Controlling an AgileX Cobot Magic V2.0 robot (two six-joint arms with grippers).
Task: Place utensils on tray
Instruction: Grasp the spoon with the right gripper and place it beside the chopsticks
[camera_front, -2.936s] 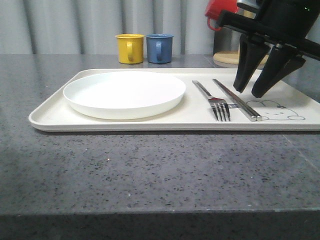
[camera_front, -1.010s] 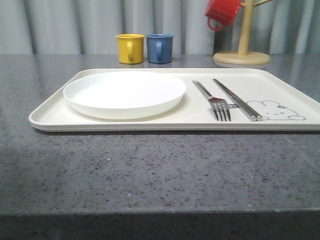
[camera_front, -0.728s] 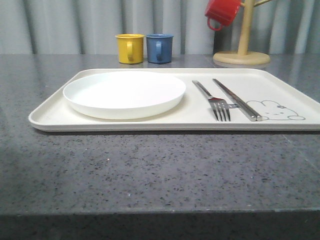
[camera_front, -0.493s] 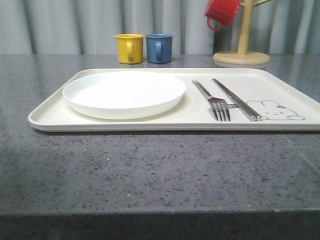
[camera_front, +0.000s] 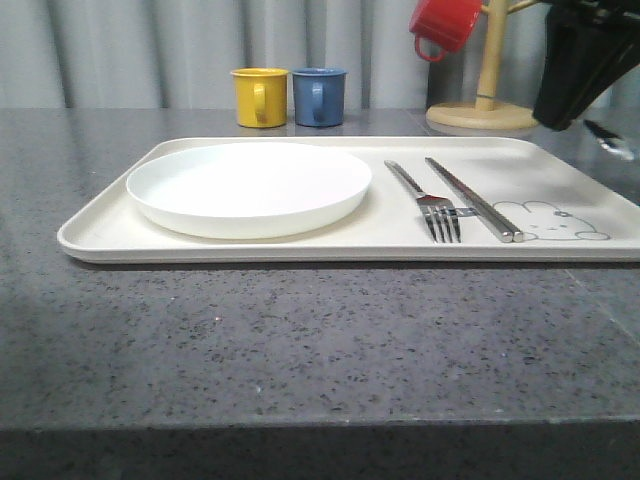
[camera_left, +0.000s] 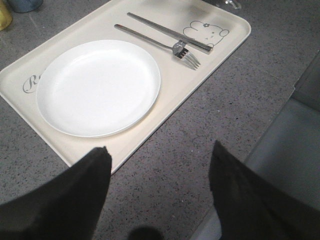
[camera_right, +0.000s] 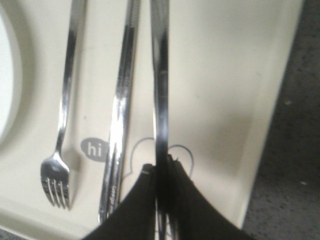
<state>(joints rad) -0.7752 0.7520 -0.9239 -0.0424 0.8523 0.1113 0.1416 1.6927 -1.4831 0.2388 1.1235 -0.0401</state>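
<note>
The right wrist view shows the right gripper (camera_right: 161, 172) clamping the spoon (camera_right: 160, 100) handle; the front view shows it raised at upper right, over the tray (camera_front: 300, 245).

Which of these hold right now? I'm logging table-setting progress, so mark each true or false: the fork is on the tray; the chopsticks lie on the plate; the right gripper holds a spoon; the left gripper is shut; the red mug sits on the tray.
1. The fork is on the tray: true.
2. The chopsticks lie on the plate: false, they lie on the tray beside the fork.
3. The right gripper holds a spoon: true.
4. The left gripper is shut: false, its jaws stand wide apart.
5. The red mug sits on the tray: false, it hangs on the wooden stand.
</note>
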